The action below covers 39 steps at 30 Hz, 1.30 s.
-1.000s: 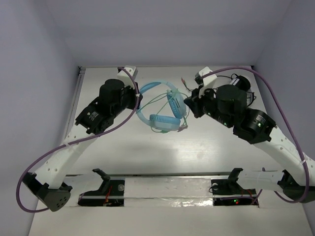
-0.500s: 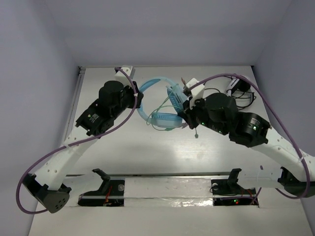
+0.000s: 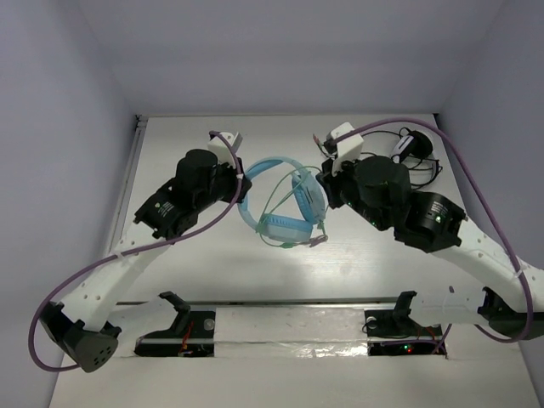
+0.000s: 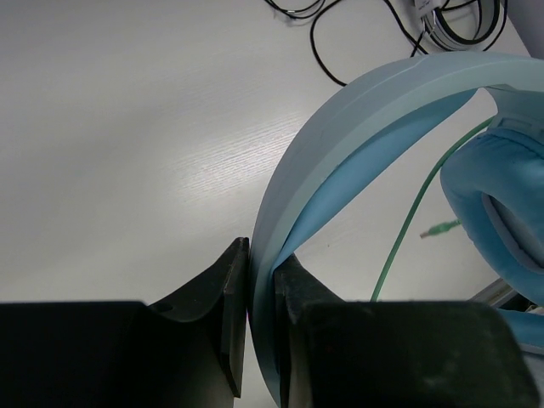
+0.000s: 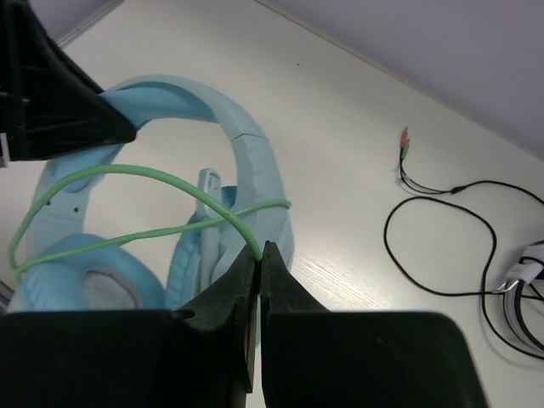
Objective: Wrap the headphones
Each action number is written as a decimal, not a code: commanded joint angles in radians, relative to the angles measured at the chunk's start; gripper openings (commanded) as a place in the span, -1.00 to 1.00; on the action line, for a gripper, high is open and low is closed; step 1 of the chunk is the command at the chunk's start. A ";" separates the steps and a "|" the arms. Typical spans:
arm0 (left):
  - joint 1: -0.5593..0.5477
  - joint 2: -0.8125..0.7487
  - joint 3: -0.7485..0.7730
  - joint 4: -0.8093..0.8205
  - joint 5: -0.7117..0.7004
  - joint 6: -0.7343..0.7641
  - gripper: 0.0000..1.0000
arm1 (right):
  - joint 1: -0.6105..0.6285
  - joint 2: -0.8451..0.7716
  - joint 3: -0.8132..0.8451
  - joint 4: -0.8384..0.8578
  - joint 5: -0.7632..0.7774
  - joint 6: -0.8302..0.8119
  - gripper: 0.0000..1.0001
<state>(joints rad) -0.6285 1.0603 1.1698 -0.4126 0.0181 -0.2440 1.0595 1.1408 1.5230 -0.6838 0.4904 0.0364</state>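
The light blue headphones [image 3: 285, 200] are held above the table between my two arms, ear cups toward the near side. My left gripper [image 4: 262, 263] is shut on the padded band [image 4: 374, 110] at its left end. My right gripper [image 5: 258, 251] is shut on the thin pale green cable [image 5: 144, 174], which loops across the band [image 5: 246, 144] and over the ear cups [image 5: 76, 280]. In the top view the cable [image 3: 274, 194] crosses the headphones and its plug end [image 3: 319, 240] lies by the near ear cup. The left gripper [image 3: 240, 174] and right gripper [image 3: 325, 174] flank the headphones.
A smaller black-and-white headset [image 3: 412, 149] with a black cable [image 5: 442, 246] lies at the back right, behind my right arm; its cable also shows in the left wrist view [image 4: 340, 34]. White walls enclose the table [image 3: 221, 263] on three sides.
My right gripper has swung from over the near ear cup back toward the far right side, pulling the green cable across the headphones. The left gripper stays on the band, shifted slightly down.
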 commanded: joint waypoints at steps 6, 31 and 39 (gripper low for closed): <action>-0.002 -0.086 0.022 0.083 0.060 -0.029 -1.00 | -0.094 -0.006 -0.004 0.102 0.070 -0.055 -1.00; -0.002 -0.049 0.053 0.066 0.180 -0.001 -1.00 | -0.254 0.048 -0.101 0.248 -0.061 0.020 -1.00; 0.016 -0.030 0.074 0.138 0.279 -0.028 -1.00 | -0.274 -0.064 -0.285 0.384 -0.214 0.103 -1.00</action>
<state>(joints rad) -0.6212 1.0370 1.1748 -0.4145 0.1913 -0.2226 0.8032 1.1183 1.2625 -0.4374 0.3420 0.0986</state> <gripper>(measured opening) 0.102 0.036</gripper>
